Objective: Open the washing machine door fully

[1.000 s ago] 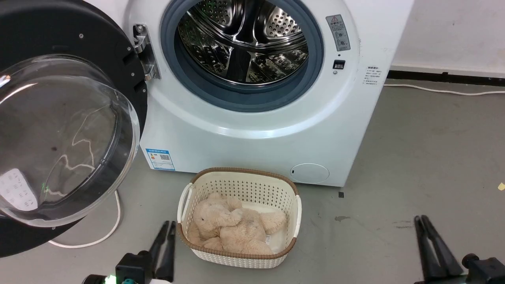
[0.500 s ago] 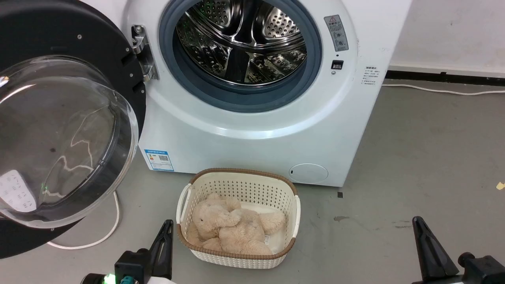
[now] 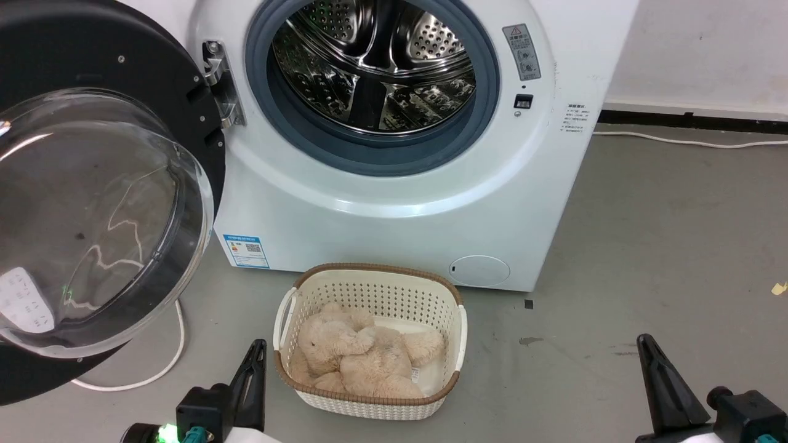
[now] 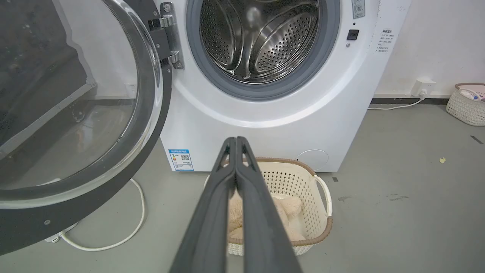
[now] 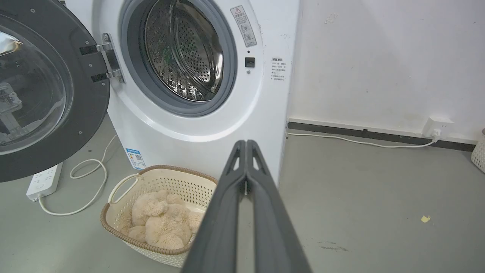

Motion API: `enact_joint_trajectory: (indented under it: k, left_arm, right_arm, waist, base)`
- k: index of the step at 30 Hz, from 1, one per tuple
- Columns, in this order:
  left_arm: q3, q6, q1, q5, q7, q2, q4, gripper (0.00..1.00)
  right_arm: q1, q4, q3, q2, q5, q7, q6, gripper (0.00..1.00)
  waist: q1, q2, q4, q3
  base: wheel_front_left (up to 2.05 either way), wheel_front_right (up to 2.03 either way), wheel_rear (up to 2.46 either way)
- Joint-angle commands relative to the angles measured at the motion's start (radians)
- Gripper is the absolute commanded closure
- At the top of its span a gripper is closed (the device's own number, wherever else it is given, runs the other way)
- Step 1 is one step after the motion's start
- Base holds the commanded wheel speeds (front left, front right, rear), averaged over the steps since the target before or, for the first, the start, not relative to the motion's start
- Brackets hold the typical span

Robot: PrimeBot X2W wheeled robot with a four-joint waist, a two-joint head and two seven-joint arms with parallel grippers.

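The washing machine door point(image 3: 61, 55) is swung wide open, hung on its hinge at the left of the washing machine point(image 3: 394, 209). The 2 fingers of the left gripper point(image 3: 257, 354) and of the right gripper point(image 3: 643, 341) are pressed together on nothing, well apart from the door. A beige plush toy point(image 3: 357, 354) is laid in the basket point(image 3: 369, 274).

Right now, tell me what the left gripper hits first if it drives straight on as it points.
Probably the white lower front of the washing machine: the left gripper, jaws shut, aims just over the far rim of the basket. Depth is unclear.
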Motion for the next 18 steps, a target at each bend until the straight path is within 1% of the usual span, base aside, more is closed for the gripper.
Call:
enact_joint_trajectory:
  k: [1,18]
  left_arm:
    - [0.006,-0.005,-0.013,0.010,0.006,-0.008,-0.006,1.00]
    - [0.044,-0.026,-0.021,0.042,0.033,-0.032,-0.015,1.00]
  right_arm:
    - [-0.017,-0.001,0.003,0.000,-0.007,0.006,0.000,1.00]
    - [-0.035,-0.002,0.016,0.000,-0.017,0.041,0.000,1.00]
  waist:
    - [0.0000,-0.0001,0.000,0.000]
    - [0.0000,-0.0001,-0.007,-0.002]
  base:
    - [0.00,0.00,0.00]
    - [0.00,0.00,0.00]
